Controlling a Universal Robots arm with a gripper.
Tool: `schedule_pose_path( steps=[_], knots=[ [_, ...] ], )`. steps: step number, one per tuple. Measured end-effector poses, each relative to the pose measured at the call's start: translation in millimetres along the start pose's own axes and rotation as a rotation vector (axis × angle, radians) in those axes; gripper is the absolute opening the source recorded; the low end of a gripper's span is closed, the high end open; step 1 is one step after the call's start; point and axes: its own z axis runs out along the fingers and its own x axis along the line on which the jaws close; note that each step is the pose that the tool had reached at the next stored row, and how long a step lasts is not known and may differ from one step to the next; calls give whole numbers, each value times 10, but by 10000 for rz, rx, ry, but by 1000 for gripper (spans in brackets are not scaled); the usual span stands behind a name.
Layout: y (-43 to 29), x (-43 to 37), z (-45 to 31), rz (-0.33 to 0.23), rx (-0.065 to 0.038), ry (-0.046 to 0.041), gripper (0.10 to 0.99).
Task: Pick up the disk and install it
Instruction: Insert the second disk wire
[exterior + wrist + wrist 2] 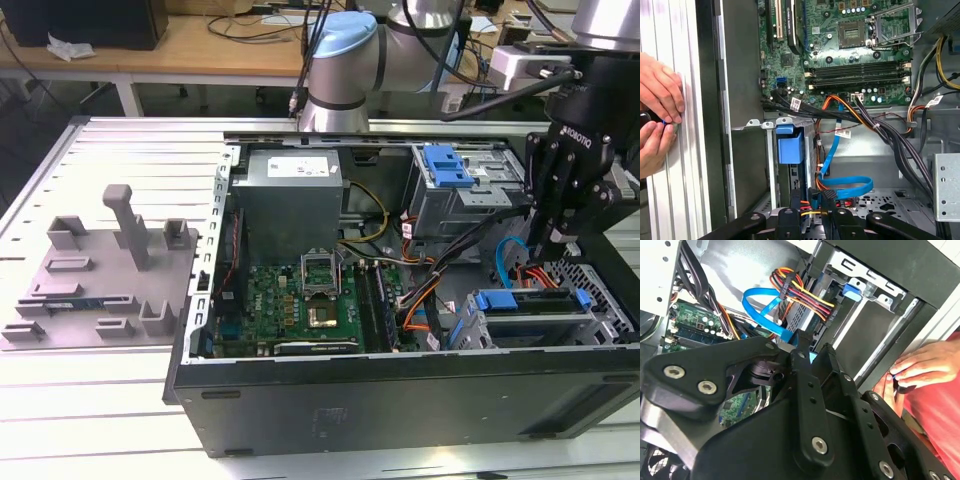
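The disk lies flat in the drive cage at the near corner of the open computer case, on the exterior view's right. Its bright blue bracket shows at both ends. One end of that bracket sits against the grey cage wall. My black gripper hangs just above the cage, over the loose cables behind the disk, and touches nothing. In both wrist views its fingers stand a narrow gap apart. Cables, a bit of the blue bracket and the cage's grey metal show through the gap of the gripper.
A blue flat cable and an orange-red wire bundle run under the fingers. A person's hands rest just outside the case wall. The motherboard, grey power-supply box and blue-latched cage fill the case.
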Motion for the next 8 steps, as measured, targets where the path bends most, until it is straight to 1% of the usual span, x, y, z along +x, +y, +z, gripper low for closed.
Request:
schedule_pose_path(
  steps=[7, 8],
  knots=[
    [0, 7, 8, 0, 0, -4, 302],
    [-1, 10, 10, 0, -1, -27, 302]
  ],
)
